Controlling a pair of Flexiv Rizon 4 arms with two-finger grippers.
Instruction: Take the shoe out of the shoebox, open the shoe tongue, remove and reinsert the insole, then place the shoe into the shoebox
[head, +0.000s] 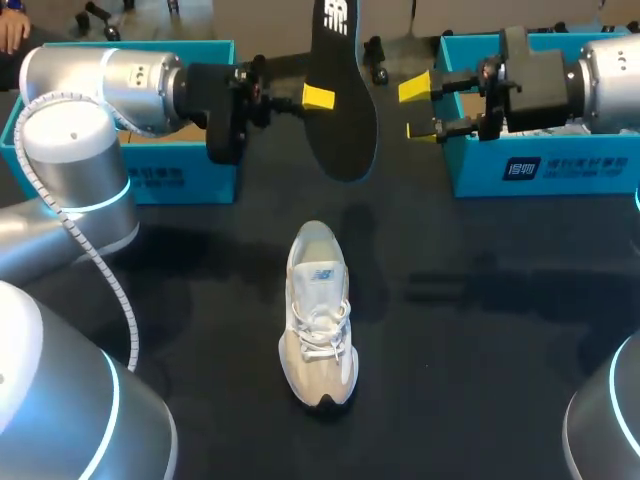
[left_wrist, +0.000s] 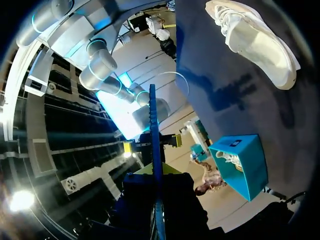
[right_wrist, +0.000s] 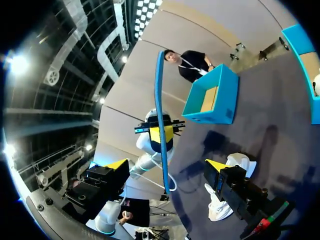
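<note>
Your left gripper (head: 318, 97) is clamping the insole (head: 345, 130) above and beyond the sneaker (head: 320, 320), lying lengthwise near-to-far, while your right gripper (head: 418, 110) is hanging released.

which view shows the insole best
Head view: the insole shows its broad black face, held in the jaws of the left gripper. Both wrist views catch it only edge-on, a thin blue strip.

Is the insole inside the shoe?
No, the left gripper holds the insole in the air, apart from the shoe on the table.
</note>
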